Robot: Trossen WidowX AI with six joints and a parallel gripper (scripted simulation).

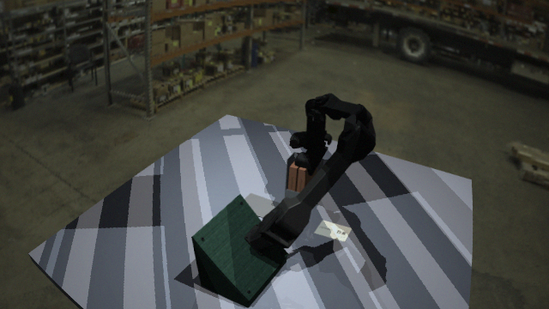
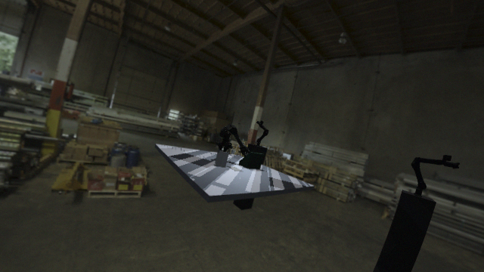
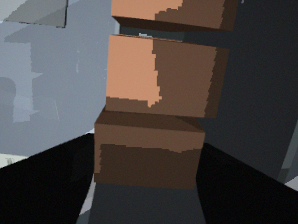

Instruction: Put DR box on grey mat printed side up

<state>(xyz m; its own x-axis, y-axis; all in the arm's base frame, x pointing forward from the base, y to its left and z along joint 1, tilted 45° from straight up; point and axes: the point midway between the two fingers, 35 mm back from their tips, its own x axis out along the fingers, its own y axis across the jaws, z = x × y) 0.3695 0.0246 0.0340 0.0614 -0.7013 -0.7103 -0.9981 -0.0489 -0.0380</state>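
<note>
My gripper (image 1: 314, 166) (image 2: 225, 148) (image 3: 147, 148) is shut on an orange-brown box (image 3: 150, 162). The box is upright at the near end of the row in the wrist view, its top roughly level with the others; whether it rests on the bin floor is hidden. Two other boxes (image 1: 292, 177) (image 1: 301, 179) (image 3: 162, 77) stand in the grey bin (image 1: 293, 196) (image 2: 221, 159) (image 3: 260, 100). I see no printed code on any box. The grey mat (image 1: 258, 202) (image 3: 37, 11) lies beside the bin, bare where visible; my arm partly hides it in the top view.
A pale card (image 1: 323, 229) marked DR lies on the striped table, right of my lower arm in the top view. A green wedge-shaped block (image 1: 232, 240) (image 2: 251, 160) stands left of the arm's base. My forearm passes in front of the bin in that view.
</note>
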